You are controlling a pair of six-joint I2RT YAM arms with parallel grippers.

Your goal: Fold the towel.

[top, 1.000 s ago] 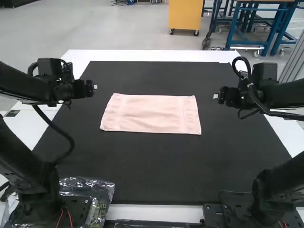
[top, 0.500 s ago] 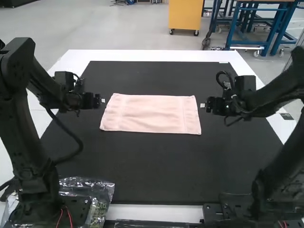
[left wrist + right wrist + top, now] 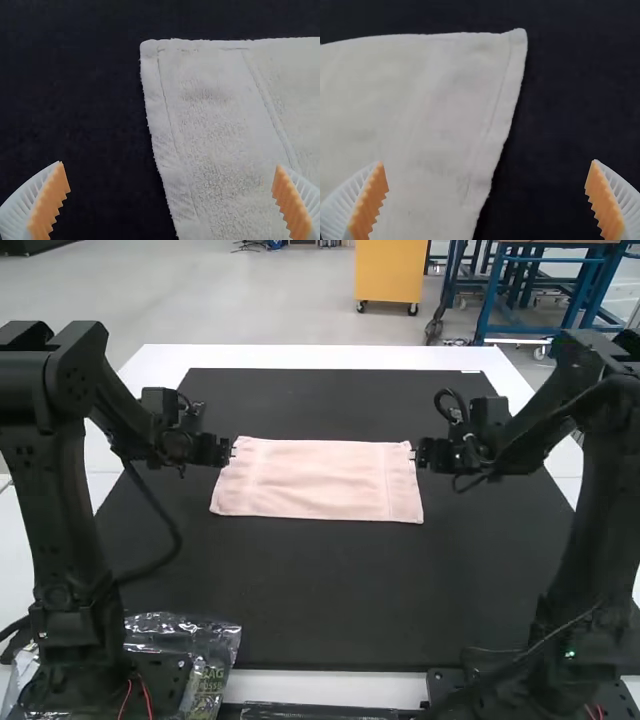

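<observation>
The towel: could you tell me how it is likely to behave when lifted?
The towel will probably droop, being thin cloth. It looks light for its size. Its looped pile, seen from the left wrist, should make it unlikely to slip.

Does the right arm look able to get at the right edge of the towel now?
Probably yes: the right gripper is at that side of the towel, jaws open, with nothing seen in between.

Towel [image 3: 215, 110] is cut off by the picture edge in both wrist views. In high view, left arm [image 3: 55, 530] and right arm [image 3: 585, 510] are cropped at the sides, plastic bag [image 3: 215, 645] at the near edge; fingertips of left gripper [image 3: 231, 449] and right gripper [image 3: 415, 453] can't be resolved.
</observation>
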